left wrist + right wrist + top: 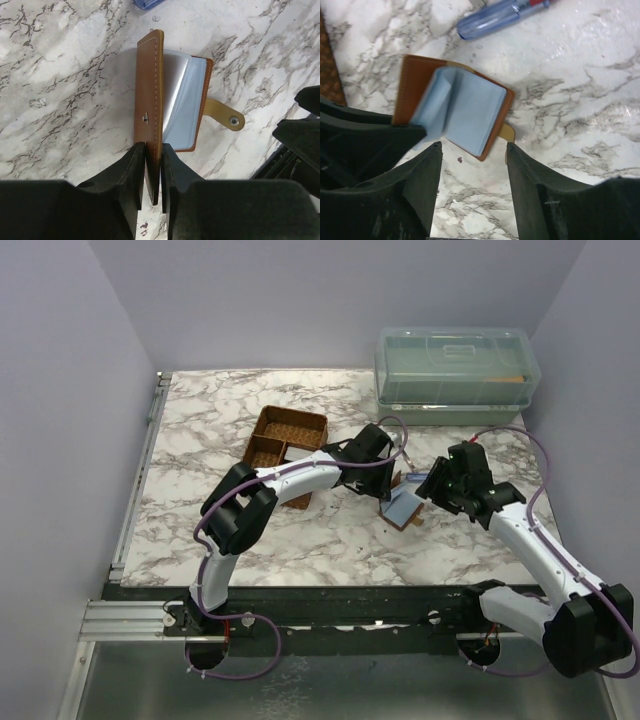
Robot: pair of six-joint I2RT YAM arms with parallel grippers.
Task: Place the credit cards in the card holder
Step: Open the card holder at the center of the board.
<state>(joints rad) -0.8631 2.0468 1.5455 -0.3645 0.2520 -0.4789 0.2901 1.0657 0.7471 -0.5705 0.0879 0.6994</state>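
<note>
The brown card holder [403, 508] lies open on the marble table, its pale blue inner pockets [470, 112] showing. My left gripper [152, 147] is shut on the stitched brown cover flap [148, 85] and holds it upright; in the top view this gripper [386, 500] sits at the holder's left side. The snap strap [226, 115] lies flat to the right. My right gripper [474, 150] is open and empty above the holder's far right corner in the top view [432, 490]. One clear blue plastic object with red [492, 19] lies just beyond the holder. No cards can be made out.
A brown divided basket tray [285, 445] stands left of the holder, under the left arm. A clear lidded plastic box [455, 370] stands at the back right. Lilac walls enclose the table on three sides.
</note>
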